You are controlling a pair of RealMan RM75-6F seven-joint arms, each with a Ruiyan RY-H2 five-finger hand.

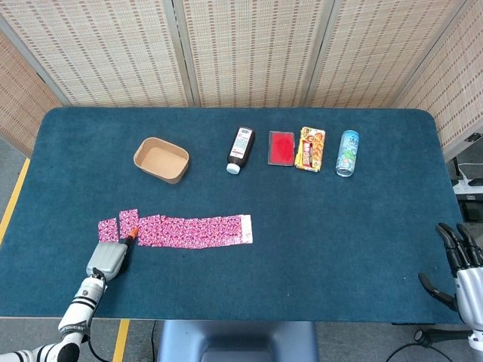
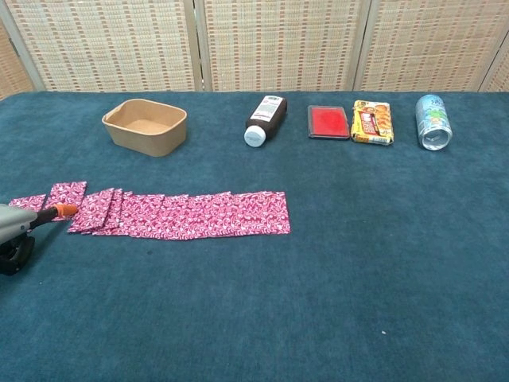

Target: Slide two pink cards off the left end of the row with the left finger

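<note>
A row of overlapping pink patterned cards [image 1: 195, 230] [image 2: 191, 214] lies across the near left of the blue table. One pink card [image 1: 108, 229] [image 2: 26, 201] lies apart at the far left. A second pink card [image 1: 129, 221] [image 2: 67, 194] sits pulled a little leftward from the row's left end, still touching it. My left hand [image 1: 108, 259] [image 2: 16, 229] is low at the table's left, its orange fingertip [image 1: 133, 237] [image 2: 65, 210] pressing on that second card. My right hand [image 1: 460, 264] hangs off the table's right edge, fingers apart, holding nothing.
Along the far side stand a brown paper bowl [image 1: 161, 159] [image 2: 145, 126], a dark bottle lying down [image 1: 241, 148] [image 2: 266, 119], a red tin [image 1: 281, 148] [image 2: 328, 122], a yellow snack pack [image 1: 310, 148] [image 2: 372, 122] and a can on its side [image 1: 347, 153] [image 2: 433, 122].
</note>
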